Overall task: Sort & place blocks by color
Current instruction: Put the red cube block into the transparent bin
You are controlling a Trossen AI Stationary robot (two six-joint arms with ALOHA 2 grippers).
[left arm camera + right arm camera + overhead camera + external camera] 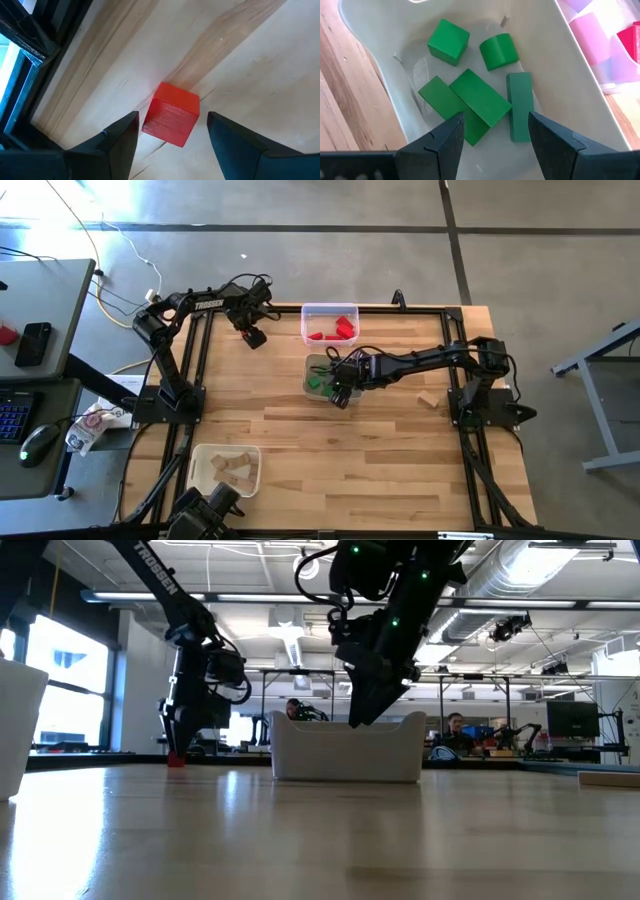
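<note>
Lower left of the high view: tray [203,456] of plain wood blocks [234,471]. Centre: right gripper [495,131], fingers spread and empty, over tray [380,30] of green blocks [480,97]. Right of centre: lone wood block [429,400] on worktop [330,450]. Upper left: left gripper [172,127], wide apart, straddling red cube [171,114] without contact. Top centre: tray [306,311] with red blocks [340,329].

Two black jointed arms are seen, each built of slim tubes and blocky joints. White lettering is printed along the left arm [205,304]. Black cables are looped along the right arm [420,361], and small green lights are lit at top centre of the low view.
</note>
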